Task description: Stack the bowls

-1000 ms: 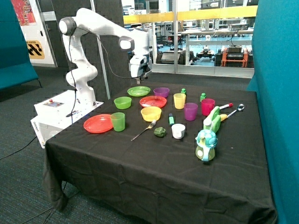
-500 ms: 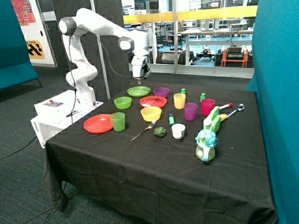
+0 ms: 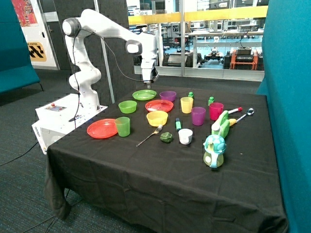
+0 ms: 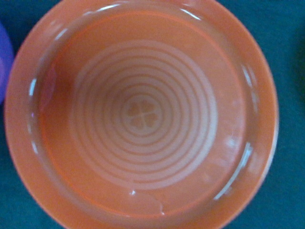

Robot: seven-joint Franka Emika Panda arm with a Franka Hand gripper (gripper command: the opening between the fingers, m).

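Purple bowl (image 3: 168, 95) just beyond hovering pincer (image 3: 148, 84), unstacked

red plate (image 4: 143, 119) with pale concentric rings and a clover.

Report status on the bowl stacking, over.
End effector empty, hovering above red plate. Yellow bowl, purple bowl, green bowl all separate, unstacked. Red plate sits between them.

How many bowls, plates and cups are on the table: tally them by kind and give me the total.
Bowls: 3 - yellow bowl, purple bowl, light green bowl
Plates: 3 - near red plate, far red plate, green plate
Cups: 5 - green cup, yellow cup, purple cup, pink cup, white cup
Total: 11
The hand hangs above the far red plate.
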